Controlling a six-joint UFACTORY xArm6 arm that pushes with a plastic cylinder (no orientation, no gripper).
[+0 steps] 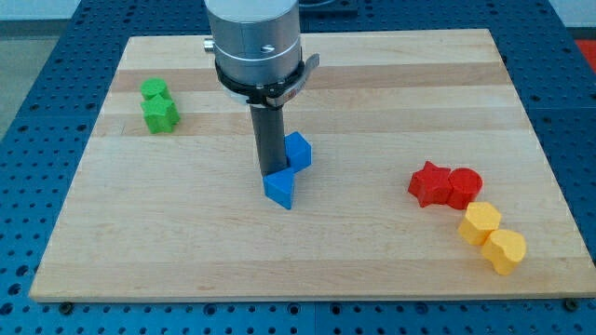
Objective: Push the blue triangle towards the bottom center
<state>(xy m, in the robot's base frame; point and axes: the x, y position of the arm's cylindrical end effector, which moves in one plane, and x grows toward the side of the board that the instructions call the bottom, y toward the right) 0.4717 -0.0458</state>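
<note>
Camera view. The bench [391, 84] is a pale wooden board resting on a blue perforated surface [37, 56]. The arm [256, 42] descends from the view's top, left of the bench's centre line, and ends in a straight dark rod. There is no claw on this arm, so no spread or pinched state applies; the working end is my tip [268, 174].

My tip stands near the middle of the bench, touching or just beside the top edge of the blue triangle [279, 190]. The blue triangle lies directly toward the view's bottom from my tip, slightly left of the bench's centre and well apart from the bottom edge. A second blue block [298, 152], shape unclear, sits just to the view's right of the rod, and close above the triangle; whether they touch cannot be determined.

Near the bench's top-left corner, two green blocks [158, 104] sit against each other, one above the other. Toward the right edge, a red star-like block [428, 182] touches a red rounded block [464, 187]. Just below them, toward the bottom-right corner, a yellow block [480, 223] touches a yellow heart-like block [505, 250].

No containers are present on the bench; all blocks lie directly on the wood.
</note>
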